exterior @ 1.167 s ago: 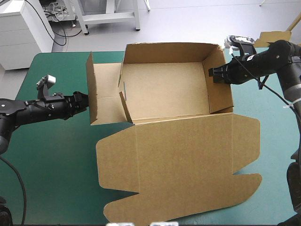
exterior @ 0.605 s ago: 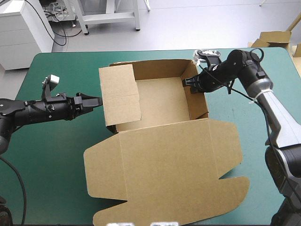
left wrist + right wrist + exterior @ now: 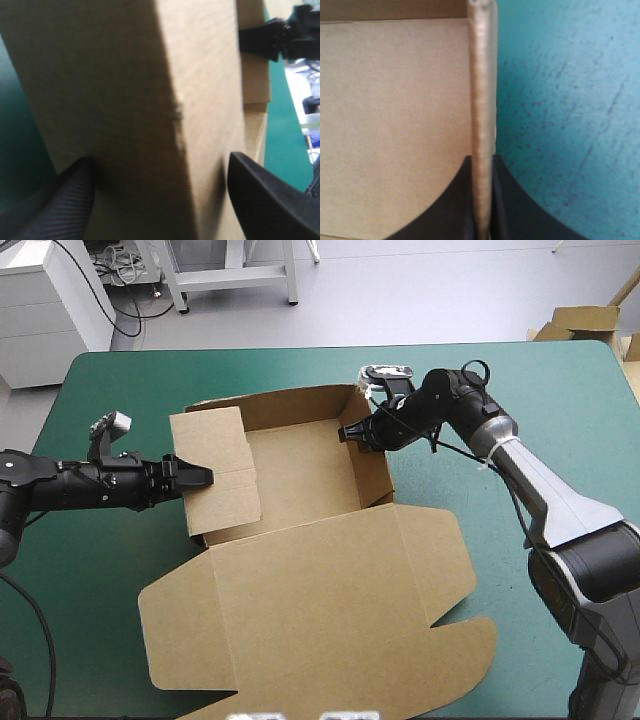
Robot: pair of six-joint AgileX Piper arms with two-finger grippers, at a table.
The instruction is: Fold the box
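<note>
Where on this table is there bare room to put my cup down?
Bare teal-green cover shows at the far left corner, beyond the left gripper; at the near left, beside the flat lid; and at the far right corner, past the right gripper. The middle is crowded: the box and both arms fill it.

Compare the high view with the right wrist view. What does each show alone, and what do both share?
Only the high view: the whole box, lid flat, and the left gripper at its left flap. Only the right wrist view: the wall edge-on, pinched between the fingers. Both: the right gripper on that wall, and the teal-green cover.
</note>
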